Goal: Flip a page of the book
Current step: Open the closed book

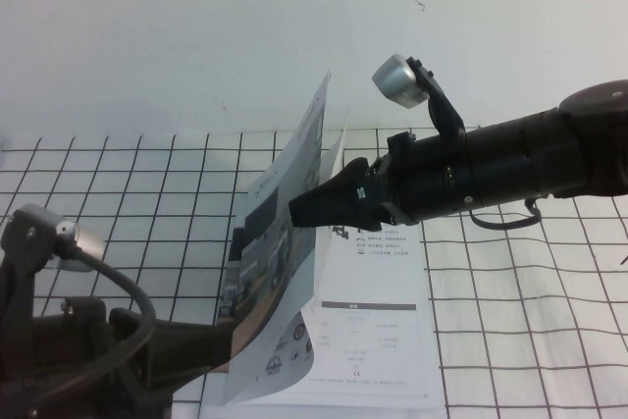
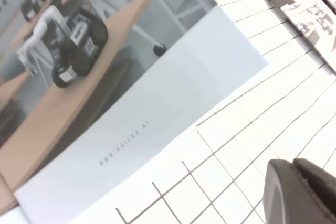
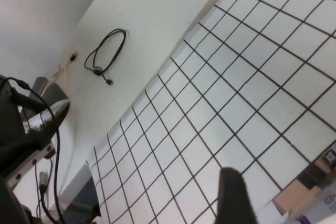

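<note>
White gridded counter (image 1: pixel 510 291); right tool (image 1: pixel 302 209), spread wide, props the page (image 1: pixel 280 242) upright off the book (image 1: pixel 378 331). Left tool (image 2: pixel 294 192) moves at like height beside it, jaws told to shut.

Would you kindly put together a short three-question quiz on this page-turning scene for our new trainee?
1. True or false: the page lies flat on the table.
2. Which gripper is at the lifted page? A) left gripper B) right gripper
3. Fill in: the cover photo seen from the left wrist shows a small wheeled ____ on a desk.

Key
1. False: it stands raised and curved above the book, whose inner sheet lies exposed.
2. B: the right gripper, reaching in from the right, is against the leaf with its jaws open; the left gripper moves at like height at the near left.
3. robot
</note>
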You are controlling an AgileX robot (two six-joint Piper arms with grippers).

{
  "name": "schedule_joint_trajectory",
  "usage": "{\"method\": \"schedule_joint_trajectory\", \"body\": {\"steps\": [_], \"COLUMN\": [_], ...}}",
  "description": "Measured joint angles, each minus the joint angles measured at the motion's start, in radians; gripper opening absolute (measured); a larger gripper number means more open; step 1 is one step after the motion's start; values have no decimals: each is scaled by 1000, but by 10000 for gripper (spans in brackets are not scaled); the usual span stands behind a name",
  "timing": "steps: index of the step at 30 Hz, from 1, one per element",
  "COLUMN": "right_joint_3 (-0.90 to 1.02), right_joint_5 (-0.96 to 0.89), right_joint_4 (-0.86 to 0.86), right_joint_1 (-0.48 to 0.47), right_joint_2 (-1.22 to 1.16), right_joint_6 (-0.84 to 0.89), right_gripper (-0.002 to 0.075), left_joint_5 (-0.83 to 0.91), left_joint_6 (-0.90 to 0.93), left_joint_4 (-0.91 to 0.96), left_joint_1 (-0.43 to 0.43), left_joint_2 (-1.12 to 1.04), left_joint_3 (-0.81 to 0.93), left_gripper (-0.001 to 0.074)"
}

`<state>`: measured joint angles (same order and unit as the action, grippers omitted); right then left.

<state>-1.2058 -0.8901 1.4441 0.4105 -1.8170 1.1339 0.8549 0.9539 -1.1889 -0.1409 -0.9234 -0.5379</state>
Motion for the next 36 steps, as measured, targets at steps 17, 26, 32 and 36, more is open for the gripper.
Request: {"method": "schedule_joint_trajectory", "body": {"steps": [17,26,32,36], "right_joint_3": [0,0,0,0], "right_joint_5": [19,19,19,19], "right_joint_4": [0,1,1,1], "right_joint_1": [0,0,0,0], "right_joint_2": [-2,-2,-2,-2], "right_joint_6": [29,32,38,38], "right_gripper": [407,407,407,407], "left_joint_5": [-587,-1141,-1289,-1377], "left_joint_6": [25,25,25,25], "left_joint_4": [-69,-131,-146,-152], "left_joint_1": [-577,-934,-1035,-1055], "left_joint_2": [-100,-341,-484,-555], "left_joint_3": [17,17,-8,-53], "left_gripper": [-3,-3,-3,-3]}}
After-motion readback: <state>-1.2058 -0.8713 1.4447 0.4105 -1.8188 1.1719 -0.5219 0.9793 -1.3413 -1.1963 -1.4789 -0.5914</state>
